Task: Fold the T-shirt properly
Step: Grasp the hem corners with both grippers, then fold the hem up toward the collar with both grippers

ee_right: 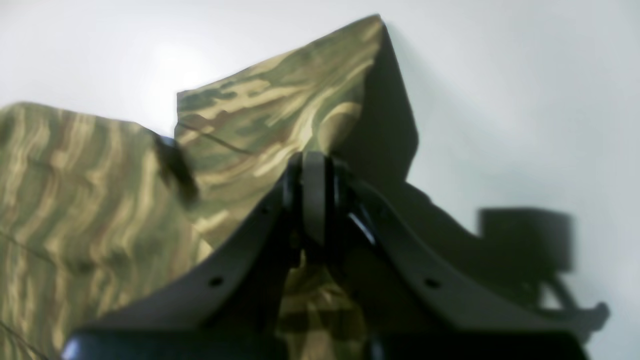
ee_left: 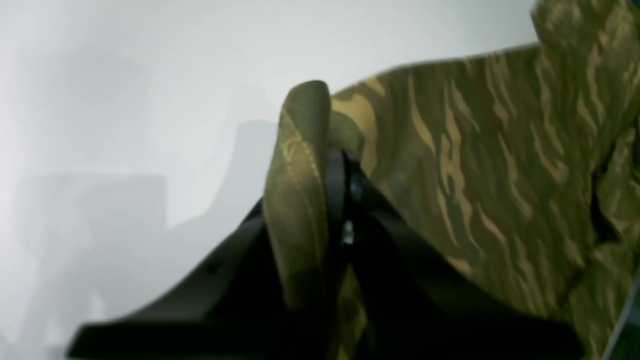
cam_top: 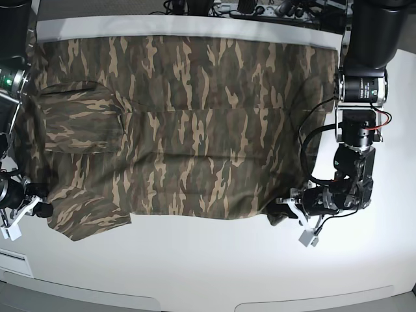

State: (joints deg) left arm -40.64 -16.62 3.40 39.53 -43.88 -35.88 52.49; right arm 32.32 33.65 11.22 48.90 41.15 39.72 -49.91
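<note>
The camouflage T-shirt (cam_top: 195,130) lies across the white table (cam_top: 208,266) with its near edge lifted by both grippers, reaching from the left edge to the right arm base. My left gripper (cam_top: 281,211) is at the shirt's near right corner. In the left wrist view the left gripper (ee_left: 342,170) is shut on a raised fold of the shirt's hem (ee_left: 300,190). My right gripper (cam_top: 44,208) is at the near left sleeve. In the right wrist view the right gripper (ee_right: 312,175) is shut on a peaked piece of the cloth (ee_right: 280,115). I cannot make out the collar.
Cables and plugs (cam_top: 260,9) run along the table's far edge. The left arm's black column (cam_top: 364,58) stands at the right, beside the shirt. A device with a green light (cam_top: 8,81) sits at the left edge. Bare white table lies in front of the shirt.
</note>
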